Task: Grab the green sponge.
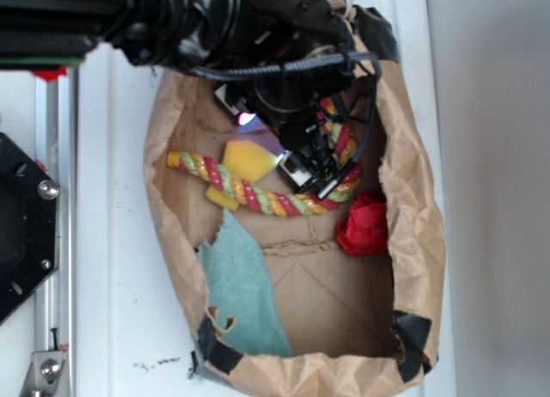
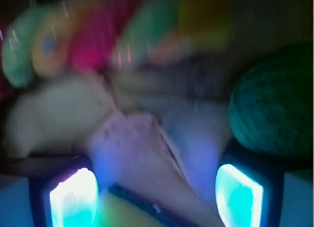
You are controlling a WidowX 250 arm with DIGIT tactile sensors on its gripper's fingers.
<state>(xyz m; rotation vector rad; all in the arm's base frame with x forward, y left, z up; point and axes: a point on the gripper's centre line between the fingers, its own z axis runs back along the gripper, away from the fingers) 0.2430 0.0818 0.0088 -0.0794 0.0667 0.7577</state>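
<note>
The sponge is a yellow foam wedge with a dark scouring layer, lying on the floor of the brown paper bag just above the rope toy. My gripper hangs low over the bag, right beside the sponge's right corner. In the blurred wrist view the gripper is open, its two glowing fingers wide apart. The sponge's yellow foam and dark edge sit at the bottom between them, close to the left finger, with bare paper filling the rest of the gap.
A striped rope toy curves across the bag under the gripper. A red crumpled object lies at the right wall. A teal-green cloth lies at the lower left and a rounded, pitted green object fills the wrist view's right side. Tall crumpled bag walls ring everything.
</note>
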